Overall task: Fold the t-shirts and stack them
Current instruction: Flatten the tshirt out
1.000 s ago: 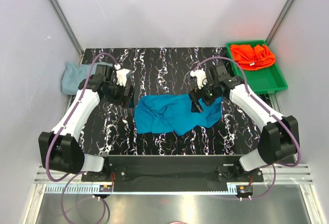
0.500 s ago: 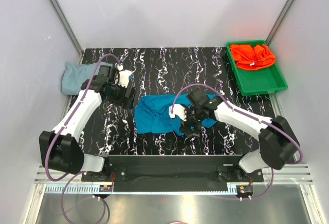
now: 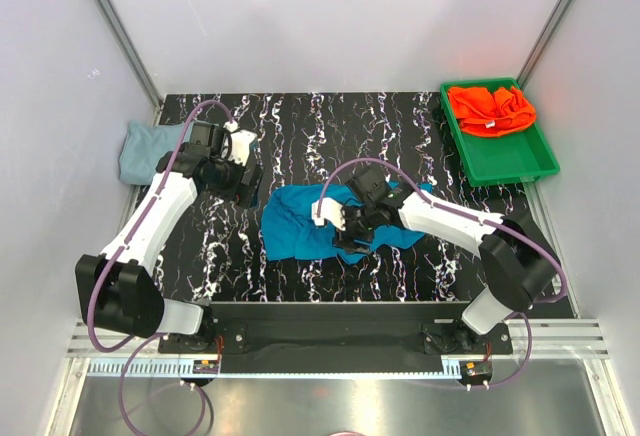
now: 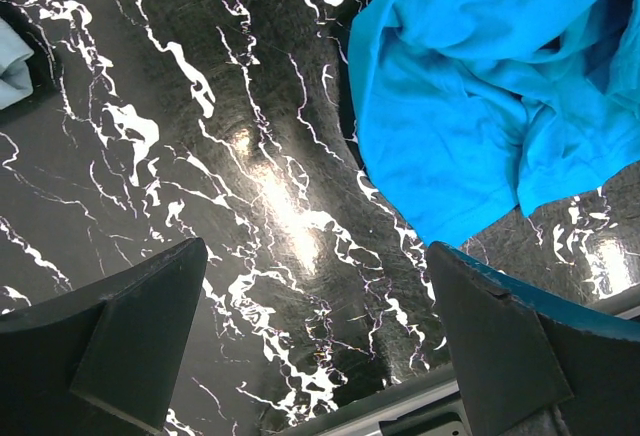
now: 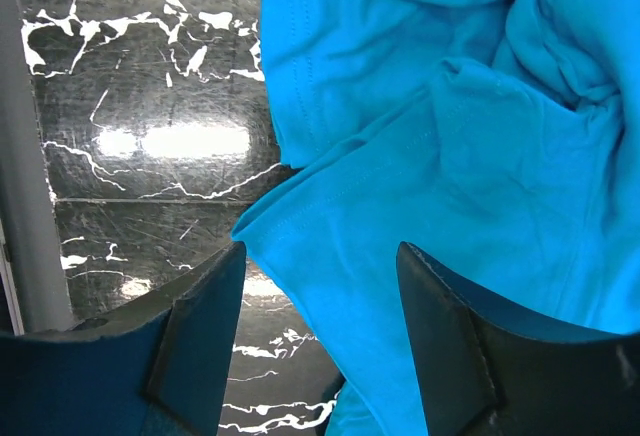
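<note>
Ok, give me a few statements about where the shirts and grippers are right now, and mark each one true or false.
1. The orange-red t-shirt lies in the green tray. True.
2. The left gripper is shut on the teal t-shirt. False: its jaws stand open over bare table, beside the shirt's edge, holding nothing.
3. The right gripper is down over the teal t-shirt, with cloth showing between its fingers. True.
4. The pale grey-blue t-shirt is stacked on the teal t-shirt. False: it lies apart, at the left edge of the table, and the teal one lies rumpled in the middle.
</note>
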`<state>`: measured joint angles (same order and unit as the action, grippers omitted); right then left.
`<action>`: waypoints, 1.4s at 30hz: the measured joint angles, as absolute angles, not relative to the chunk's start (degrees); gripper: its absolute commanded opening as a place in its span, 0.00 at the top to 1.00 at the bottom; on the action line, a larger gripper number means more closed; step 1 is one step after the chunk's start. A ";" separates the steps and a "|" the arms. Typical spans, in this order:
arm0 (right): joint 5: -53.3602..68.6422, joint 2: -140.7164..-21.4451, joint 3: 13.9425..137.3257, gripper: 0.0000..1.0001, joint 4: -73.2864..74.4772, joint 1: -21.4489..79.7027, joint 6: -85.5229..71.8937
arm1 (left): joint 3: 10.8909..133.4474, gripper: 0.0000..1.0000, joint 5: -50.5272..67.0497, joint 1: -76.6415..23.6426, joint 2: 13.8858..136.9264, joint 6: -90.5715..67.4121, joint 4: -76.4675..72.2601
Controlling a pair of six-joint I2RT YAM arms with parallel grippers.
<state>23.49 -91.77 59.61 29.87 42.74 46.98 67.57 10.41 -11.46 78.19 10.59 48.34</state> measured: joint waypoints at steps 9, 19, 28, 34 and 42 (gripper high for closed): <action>25.19 -91.70 58.54 0.31 31.79 43.20 46.89 | 68.47 0.01 10.24 -11.46 78.91 10.55 48.38; 27.68 -91.98 56.21 0.33 33.30 44.45 45.87 | 70.28 0.01 10.09 -11.46 79.42 10.55 48.38; 27.90 -98.74 57.91 0.35 33.23 45.28 44.14 | 70.28 0.01 9.72 -11.46 79.42 10.55 48.40; 26.00 -100.53 60.01 0.37 31.79 45.36 42.61 | 70.28 0.01 9.56 -11.46 79.42 10.55 48.47; 21.65 -101.84 60.99 1.00 29.78 45.39 39.24 | 70.28 0.01 9.52 -11.46 79.42 10.55 48.49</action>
